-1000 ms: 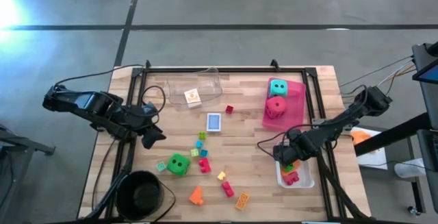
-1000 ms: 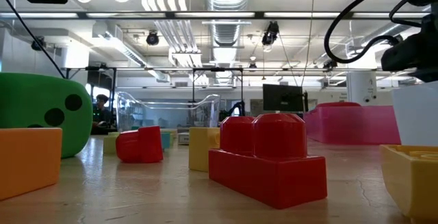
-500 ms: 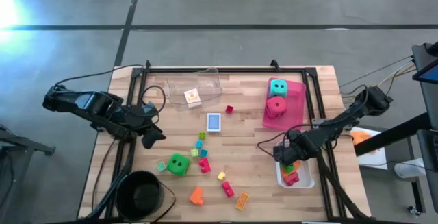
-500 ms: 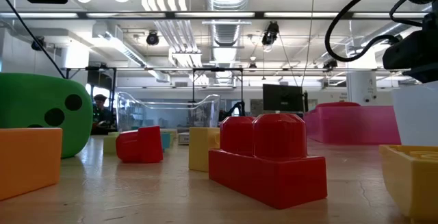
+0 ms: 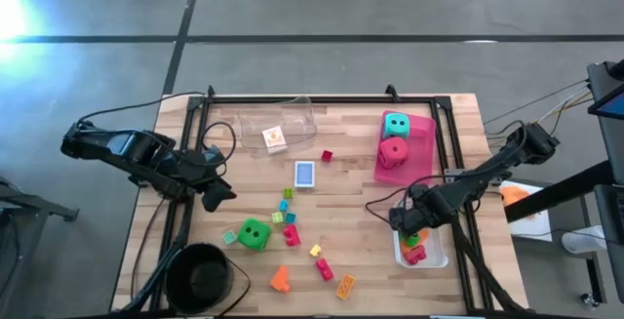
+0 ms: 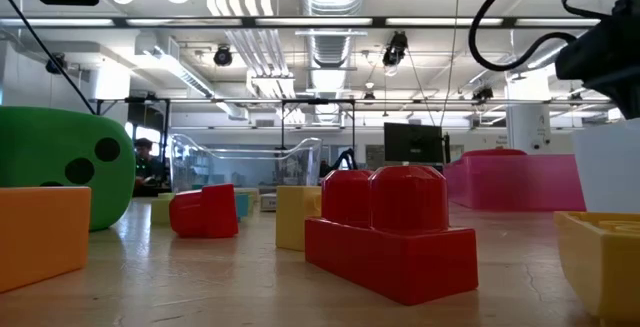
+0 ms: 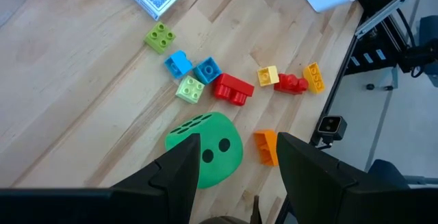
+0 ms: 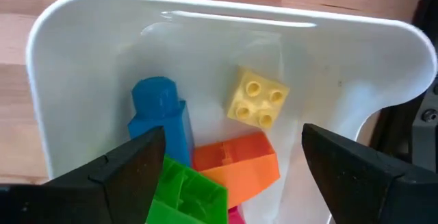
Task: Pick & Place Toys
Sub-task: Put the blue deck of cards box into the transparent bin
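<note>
My right gripper (image 5: 408, 229) hangs open over the white tray (image 5: 439, 260) at the table's right edge. Below its fingers (image 8: 233, 176) lie blue (image 8: 161, 118), yellow (image 8: 256, 104), orange (image 8: 236, 166) and green (image 8: 188, 193) bricks. My left gripper (image 5: 216, 194) is open and empty above the table's left part. The green die (image 7: 205, 145) shows just beyond its fingers and rests on the wood (image 5: 254, 233). Several small bricks (image 5: 290, 217) and the blue card box (image 5: 305, 174) lie mid-table. The teal die (image 5: 396, 124) and red die (image 5: 393, 150) sit in the pink tray (image 5: 424, 163).
A clear tray (image 5: 278, 124) stands at the far middle with a small item inside. A black bowl (image 5: 200, 275) sits at the near left corner. Loose red (image 5: 323, 268), orange (image 5: 281, 278) and yellow (image 5: 345, 286) bricks lie near the front edge. A black frame borders the table.
In the low view my right arm has risen a little over the white tray. The toys stay where they were.
</note>
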Action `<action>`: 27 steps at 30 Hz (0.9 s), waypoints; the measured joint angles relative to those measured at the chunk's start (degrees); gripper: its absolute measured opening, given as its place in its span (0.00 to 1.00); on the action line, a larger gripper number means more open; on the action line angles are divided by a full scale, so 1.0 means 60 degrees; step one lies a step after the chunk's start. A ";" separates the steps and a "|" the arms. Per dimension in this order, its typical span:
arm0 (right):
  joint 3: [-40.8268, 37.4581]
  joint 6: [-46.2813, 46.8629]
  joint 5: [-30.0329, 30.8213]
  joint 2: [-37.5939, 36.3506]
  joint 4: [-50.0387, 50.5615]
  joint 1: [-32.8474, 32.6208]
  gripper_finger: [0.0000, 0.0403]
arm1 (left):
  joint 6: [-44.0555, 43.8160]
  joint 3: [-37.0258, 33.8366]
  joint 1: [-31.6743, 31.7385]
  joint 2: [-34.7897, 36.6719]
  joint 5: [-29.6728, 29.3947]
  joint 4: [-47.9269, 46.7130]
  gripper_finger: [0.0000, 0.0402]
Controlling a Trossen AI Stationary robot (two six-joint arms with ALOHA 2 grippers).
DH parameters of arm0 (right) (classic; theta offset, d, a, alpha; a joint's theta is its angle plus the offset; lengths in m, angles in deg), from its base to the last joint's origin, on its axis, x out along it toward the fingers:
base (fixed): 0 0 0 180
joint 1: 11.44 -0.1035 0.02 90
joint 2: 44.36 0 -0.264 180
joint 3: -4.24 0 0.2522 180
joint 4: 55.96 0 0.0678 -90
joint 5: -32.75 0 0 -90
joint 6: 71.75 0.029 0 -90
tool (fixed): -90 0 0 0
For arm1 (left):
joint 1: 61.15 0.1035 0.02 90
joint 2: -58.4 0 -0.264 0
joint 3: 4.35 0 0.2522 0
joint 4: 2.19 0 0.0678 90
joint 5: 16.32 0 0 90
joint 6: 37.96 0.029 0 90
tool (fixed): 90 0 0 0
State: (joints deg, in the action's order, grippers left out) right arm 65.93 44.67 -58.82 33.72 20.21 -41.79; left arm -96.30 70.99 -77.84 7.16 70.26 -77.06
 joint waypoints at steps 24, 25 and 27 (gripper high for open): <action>0.2314 -0.0426 0.0262 -0.0015 0.2365 -0.0006 0.84 | 0.1046 0.0041 0.1260 -0.1396 0.1707 0.2319 0.49; 0.2400 -0.0371 0.0375 -0.0015 0.2371 -0.0018 0.84 | 0.1055 0.0084 0.1474 -0.1603 0.1782 0.2408 0.49; 0.2570 -0.0387 0.0684 -0.0015 0.2389 -0.0021 0.84 | 0.1017 0.0172 0.1929 -0.2053 0.1787 0.2467 0.49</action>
State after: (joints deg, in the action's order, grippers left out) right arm 81.36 42.35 -54.71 33.64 34.55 -41.91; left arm -90.20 72.03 -66.27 -5.16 80.98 -62.25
